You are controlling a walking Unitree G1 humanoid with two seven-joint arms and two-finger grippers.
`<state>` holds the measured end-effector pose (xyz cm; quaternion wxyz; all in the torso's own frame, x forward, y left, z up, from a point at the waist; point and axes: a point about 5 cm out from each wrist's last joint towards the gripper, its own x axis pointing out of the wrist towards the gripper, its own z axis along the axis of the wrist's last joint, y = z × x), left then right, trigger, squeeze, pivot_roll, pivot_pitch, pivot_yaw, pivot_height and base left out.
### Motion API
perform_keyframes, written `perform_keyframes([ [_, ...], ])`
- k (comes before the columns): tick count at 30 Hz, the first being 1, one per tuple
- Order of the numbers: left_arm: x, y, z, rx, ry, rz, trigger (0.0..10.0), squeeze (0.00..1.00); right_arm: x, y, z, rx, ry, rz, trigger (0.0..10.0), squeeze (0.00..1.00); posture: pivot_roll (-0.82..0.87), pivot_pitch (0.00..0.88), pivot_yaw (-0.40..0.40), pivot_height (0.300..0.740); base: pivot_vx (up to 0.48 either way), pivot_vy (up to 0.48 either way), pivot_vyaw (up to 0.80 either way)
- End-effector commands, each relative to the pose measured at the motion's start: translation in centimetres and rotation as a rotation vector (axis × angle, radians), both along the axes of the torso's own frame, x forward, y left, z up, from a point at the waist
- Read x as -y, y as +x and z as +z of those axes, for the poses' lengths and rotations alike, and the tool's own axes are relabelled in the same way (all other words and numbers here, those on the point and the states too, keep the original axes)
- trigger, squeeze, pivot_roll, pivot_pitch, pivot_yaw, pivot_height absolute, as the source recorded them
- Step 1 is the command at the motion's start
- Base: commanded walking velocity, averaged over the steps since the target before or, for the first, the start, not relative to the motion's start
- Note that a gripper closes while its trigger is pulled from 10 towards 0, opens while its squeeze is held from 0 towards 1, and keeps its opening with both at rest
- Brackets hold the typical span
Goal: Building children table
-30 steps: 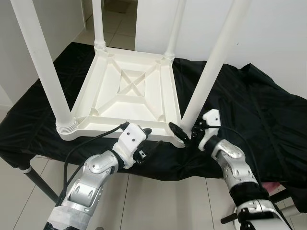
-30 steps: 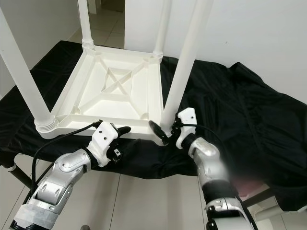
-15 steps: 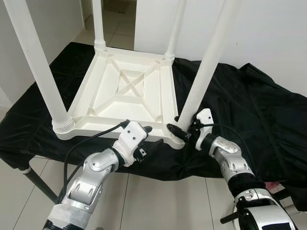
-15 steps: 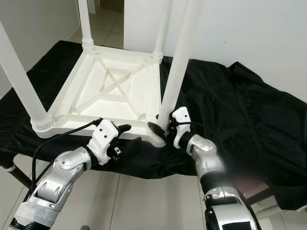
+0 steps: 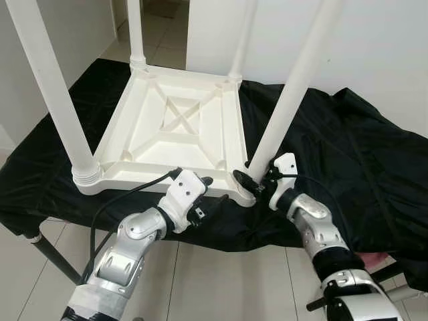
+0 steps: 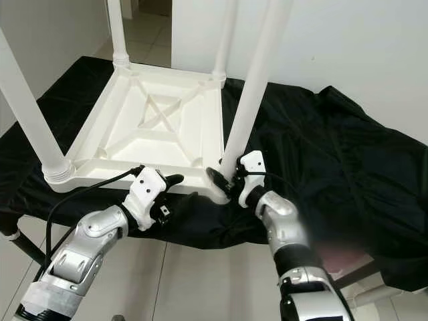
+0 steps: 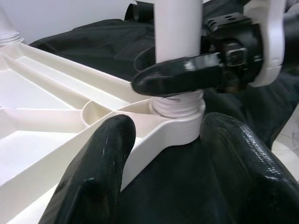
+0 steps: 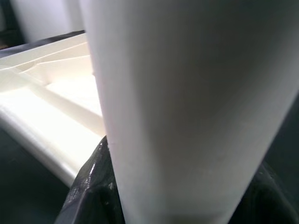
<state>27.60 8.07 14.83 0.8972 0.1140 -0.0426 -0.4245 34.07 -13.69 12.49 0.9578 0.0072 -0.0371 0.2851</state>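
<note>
Black cloth covers the bench under our arms. On it, just ahead of both grippers, the white children's table lies upside down, with four white legs standing up from its corners. Our right gripper is clenched around the base of the near right leg, one black finger lying across the leg just above its threaded collar. Our left gripper sits beside it with its two fingers spread wide, one finger touching the table's near rim, the other on the cloth side, straddling that same corner without squeezing it.
</note>
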Motion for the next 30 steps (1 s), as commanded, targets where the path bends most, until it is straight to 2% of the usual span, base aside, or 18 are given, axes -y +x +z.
perform_keyframes([
  [1, 0.4, 0.1, -0.2, -0.008, 0.015, -0.004, 10.0, 0.00, 0.3, -0.1, -0.5, -0.032, 0.009, -0.085, 10.0, 0.00, 0.07, 0.068, -0.101, 0.740, 0.000, 0.000, 0.00],
  [5, 0.4, 0.1, -0.2, -0.008, 0.015, -0.005, 10.0, 0.00, 0.1, -0.1, -0.5, -0.029, 0.016, -0.099, 10.0, 0.00, 0.07, 0.068, -0.101, 0.740, 0.000, 0.000, 0.00],
  [6, 0.5, 0.1, -0.2, -0.009, 0.014, -0.008, 10.0, 0.00, -0.2, -0.1, -0.4, -0.030, 0.030, -0.147, 10.0, 0.00, 0.07, 0.071, -0.100, 0.740, 0.000, 0.000, 0.00],
  [7, 0.6, 0.0, -0.2, -0.011, 0.014, -0.012, 10.0, 0.00, -0.7, -0.3, -0.6, -0.055, 0.065, -0.264, 10.0, 0.00, 0.07, 0.076, -0.100, 0.740, 0.000, 0.000, 0.00],
  [8, 0.6, 0.0, -0.2, -0.011, 0.014, -0.012, 10.0, 0.00, -0.7, -0.3, -0.6, -0.055, 0.065, -0.264, 10.0, 0.00, 0.07, 0.076, -0.100, 0.740, 0.000, 0.000, 0.00],
  [9, 0.6, -0.1, -0.2, -0.013, 0.014, -0.014, 10.0, 0.00, -1.2, -0.5, -0.9, -0.080, 0.098, -0.358, 10.0, 0.00, 0.07, 0.077, -0.100, 0.740, 0.000, 0.000, 0.00],
  [10, 0.6, -0.1, -0.2, -0.013, 0.014, -0.014, 10.0, 0.00, -1.2, -0.5, -0.9, -0.080, 0.098, -0.358, 10.0, 0.00, 0.07, 0.077, -0.100, 0.740, 0.000, 0.000, 0.00],
  [11, 0.6, -0.1, -0.3, -0.016, 0.015, -0.016, 10.0, 0.00, -1.7, -0.9, -1.0, -0.101, 0.124, -0.475, 10.0, 0.00, 0.07, 0.078, -0.101, 0.740, 0.000, 0.000, 0.00],
  [12, 0.6, -0.1, -0.3, -0.016, 0.015, -0.016, 10.0, 0.00, -1.7, -0.9, -1.0, -0.101, 0.124, -0.475, 10.0, 0.00, 0.07, 0.078, -0.101, 0.740, 0.000, 0.000, 0.00],
  [14, 0.6, -0.2, -0.4, -0.020, 0.015, -0.016, 10.0, 0.00, -2.3, -1.4, -1.1, -0.107, 0.129, -0.619, 10.0, 0.00, 0.07, 0.077, -0.101, 0.740, 0.000, 0.000, 0.00],
  [20, 0.6, -0.2, -0.4, -0.021, 0.015, -0.016, 10.0, 0.00, -2.4, -1.5, -1.0, -0.104, 0.121, -0.652, 10.0, 0.00, 0.07, 0.077, -0.101, 0.740, 0.000, 0.000, 0.00],
  [21, 0.6, -0.2, -0.4, -0.022, 0.014, -0.015, 10.0, 0.00, -2.9, -1.6, -1.0, -0.102, 0.124, -0.649, 10.0, 0.00, 0.07, 0.077, -0.101, 0.740, 0.000, 0.000, 0.00],
  [24, 0.6, -0.3, -0.4, -0.023, 0.015, -0.015, 10.0, 0.00, -3.3, -1.7, -0.8, -0.095, 0.128, -0.633, 10.0, 0.00, 0.07, 0.078, -0.102, 0.740, 0.000, 0.000, 0.00],
  [25, 0.5, -0.2, -0.4, -0.023, 0.016, -0.013, 10.0, 0.00, -3.9, -1.9, -0.4, -0.082, 0.166, -0.563, 10.0, 1.00, 0.08, 0.079, -0.101, 0.740, 0.000, 0.000, 0.00],
  [28, 0.5, -0.3, -0.4, -0.022, 0.016, -0.009, 10.0, 0.00, -4.3, -2.2, 0.5, -0.027, 0.206, -0.486, 10.0, 1.00, 0.08, 0.078, -0.102, 0.740, 0.000, 0.000, 0.00],
  [30, 0.5, -0.3, -0.4, -0.022, 0.016, -0.010, 10.0, 0.00, -4.3, -2.3, 0.6, -0.021, 0.205, -0.489, 10.0, 1.00, 0.08, 0.077, -0.102, 0.740, 0.000, 0.000, 0.00],
])
